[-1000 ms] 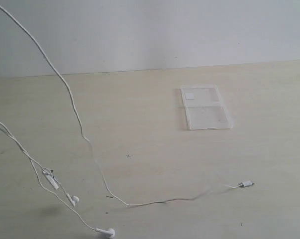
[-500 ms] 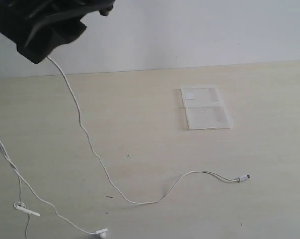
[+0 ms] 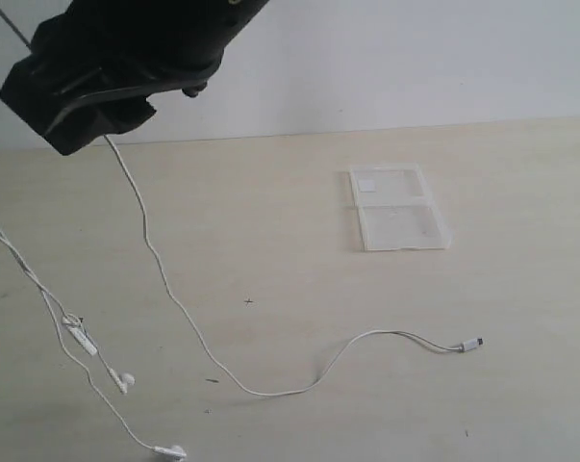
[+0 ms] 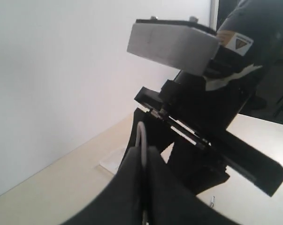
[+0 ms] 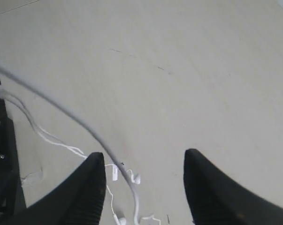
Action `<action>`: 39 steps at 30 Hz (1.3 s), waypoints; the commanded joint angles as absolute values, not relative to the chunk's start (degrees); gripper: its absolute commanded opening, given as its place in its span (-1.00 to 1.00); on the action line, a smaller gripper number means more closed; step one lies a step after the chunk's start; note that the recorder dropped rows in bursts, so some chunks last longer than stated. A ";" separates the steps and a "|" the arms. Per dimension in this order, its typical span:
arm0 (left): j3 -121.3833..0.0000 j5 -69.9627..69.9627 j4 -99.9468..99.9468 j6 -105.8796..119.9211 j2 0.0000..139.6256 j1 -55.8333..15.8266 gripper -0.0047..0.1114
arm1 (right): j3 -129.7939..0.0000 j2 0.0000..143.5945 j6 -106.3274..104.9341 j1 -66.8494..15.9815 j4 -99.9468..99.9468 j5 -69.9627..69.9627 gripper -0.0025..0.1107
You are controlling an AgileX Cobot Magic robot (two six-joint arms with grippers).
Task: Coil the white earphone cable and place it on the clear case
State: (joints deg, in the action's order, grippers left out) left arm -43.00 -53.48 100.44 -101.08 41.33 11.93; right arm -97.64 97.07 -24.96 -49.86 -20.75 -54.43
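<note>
White earphone cable (image 3: 164, 279) hangs from high above the far left of the pale table (image 3: 290, 192), seen from my remote station. My left gripper (image 4: 143, 153) is clamped on the wire, which is pinched between its closed black fingers. My right gripper (image 5: 143, 157) hovers across on the left side with its fingers spread, the wire running loosely between them and nothing held. One strand sweeps down across the table to the plug (image 3: 472, 344), which lies toward the near right. The inline remote (image 3: 83, 342) and two earbuds (image 3: 124, 382) trail low at the near left. The clear case (image 3: 398, 207) lies open near the far edge, right of the middle, well apart from the wire.
</note>
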 commanded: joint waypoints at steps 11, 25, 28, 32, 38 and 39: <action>-43.33 -53.95 99.95 -101.87 41.40 12.00 -0.92 | -96.97 95.27 -20.36 -49.52 -9.86 -56.18 -0.96; -39.59 -55.47 93.44 -96.12 47.33 12.00 -0.86 | -109.66 86.06 -19.04 -49.52 -11.39 -59.84 -0.96; -39.59 -54.22 87.72 -94.58 47.33 12.00 -0.57 | -112.76 86.06 -19.46 -49.52 -14.09 -57.16 -0.96; -39.59 -54.08 84.79 -94.58 47.33 12.00 -0.18 | -115.09 86.06 -20.40 -49.52 -14.67 -56.16 -0.96; -39.59 -53.69 82.86 -91.94 47.33 12.00 -0.13 | -117.01 86.06 -20.40 -49.52 -15.58 -54.71 -0.96; -39.59 -53.61 81.58 -91.39 47.33 12.00 -0.13 | -117.01 86.06 -20.40 -49.52 -15.71 -54.61 -0.96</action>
